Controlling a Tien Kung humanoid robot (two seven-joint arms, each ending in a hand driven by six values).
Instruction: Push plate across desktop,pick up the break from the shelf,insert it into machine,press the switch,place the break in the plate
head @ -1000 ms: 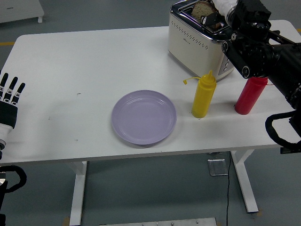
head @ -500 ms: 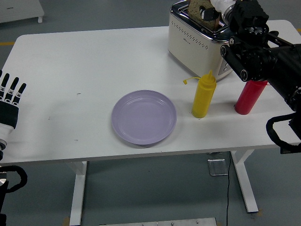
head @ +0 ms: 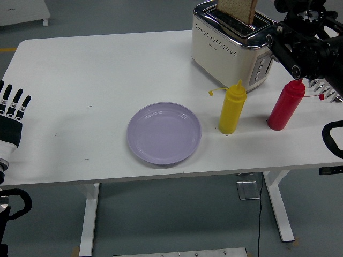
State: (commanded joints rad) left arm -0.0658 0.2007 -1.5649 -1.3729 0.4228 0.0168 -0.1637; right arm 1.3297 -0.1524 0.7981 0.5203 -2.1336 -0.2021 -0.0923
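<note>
A tan slice of bread (head: 236, 10) is above the cream-coloured metal toaster (head: 231, 47) at the far right of the white table (head: 96, 69). The round lilac plate (head: 164, 133) is lying empty near the table's front edge. Just right of it a yellow squeeze bottle (head: 232, 108) and a red squeeze bottle (head: 285, 105) are standing. The right hand (head: 323, 89) is hovering above the toaster; its finger state cannot be told. The left hand (head: 12, 112) is resting at the left edge, fingers extended, holding nothing.
</note>
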